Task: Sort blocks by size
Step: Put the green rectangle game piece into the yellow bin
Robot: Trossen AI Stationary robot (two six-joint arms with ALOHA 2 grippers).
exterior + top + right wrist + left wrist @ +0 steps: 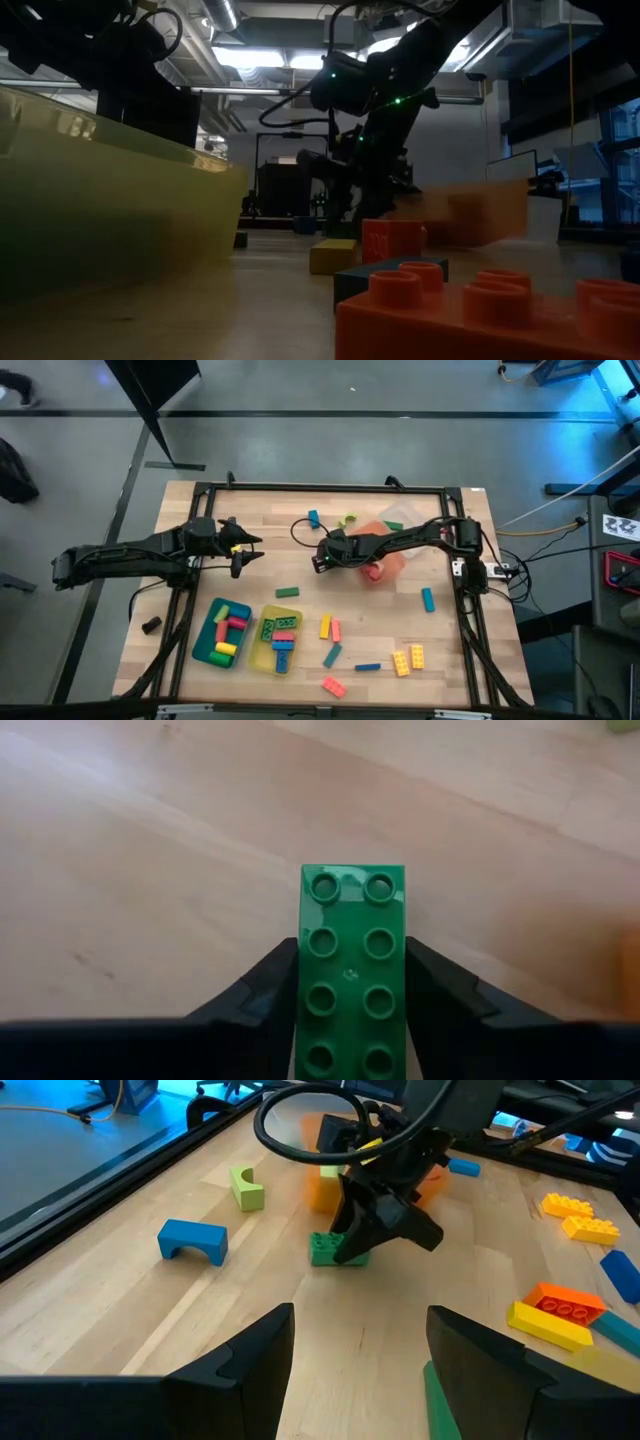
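A green block point(352, 970), two studs wide and four long, lies flat on the wooden table near its middle, also seen in the left wrist view point(322, 1250). My right gripper point(352, 982) point(322, 560) reaches in from the table's right and is shut on this block. My left gripper point(360, 1350) point(245, 548) waits open above the table's left part with nothing between its fingers. Other blocks lie loose on the table: a blue arch point(193, 1240), a lime arch point(247, 1187) and yellow blocks point(408, 658). My right gripper pinches the green block's two long sides point(306, 982) between its two fingers, at the end nearer the wrist. The fingers slant down from the table's right side. The block lies flat on the table, studs up, its far end sticking out past the fingertips.
A teal tray point(205, 645) and a yellow tray point(262, 650) with blocks in them stand near the front left. An orange tray point(393, 560) and a clear tray point(405, 515) sit under and behind the right arm. A black cable point(300, 1120) loops above the right gripper.
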